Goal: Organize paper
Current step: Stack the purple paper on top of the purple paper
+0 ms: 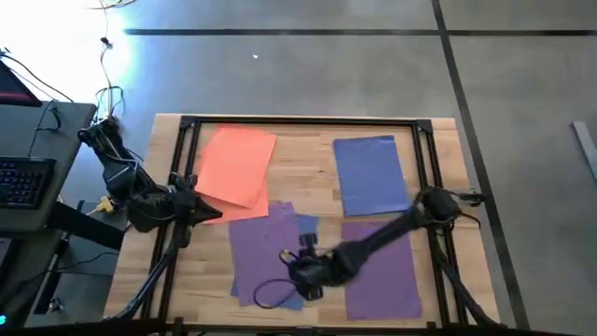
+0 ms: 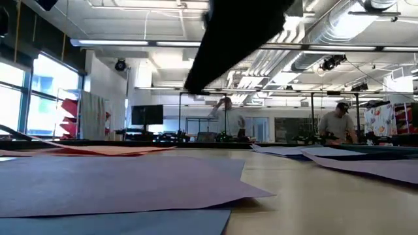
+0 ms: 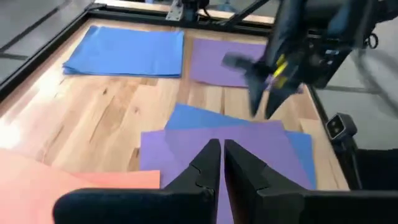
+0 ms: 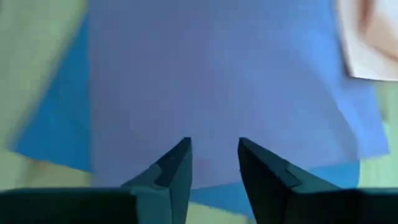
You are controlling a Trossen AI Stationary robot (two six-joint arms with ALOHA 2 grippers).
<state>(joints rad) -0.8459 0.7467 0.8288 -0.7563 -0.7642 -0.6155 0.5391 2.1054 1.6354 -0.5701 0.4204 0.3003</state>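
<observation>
Paper lies in separate piles on the wooden table. An orange stack (image 1: 235,164) sits far left and a blue sheet (image 1: 372,174) far right. Purple sheets (image 1: 266,250) lie across a blue sheet (image 1: 305,225) at the near middle, with another purple sheet (image 1: 382,269) near right. My right gripper (image 1: 297,264) hovers open above the purple-on-blue pile (image 4: 211,81), and I see no contact. My left gripper (image 1: 216,215) is shut and holds nothing. It hangs by the orange stack's near corner, its fingers (image 3: 221,168) pointing toward the middle pile.
A black frame (image 1: 303,121) runs around the table's edges. A dark cable loop (image 1: 270,294) hangs from my right wrist above the middle pile. A desk with a keyboard (image 1: 20,182) stands beyond the table's left edge. A person (image 2: 337,123) stands in the room behind.
</observation>
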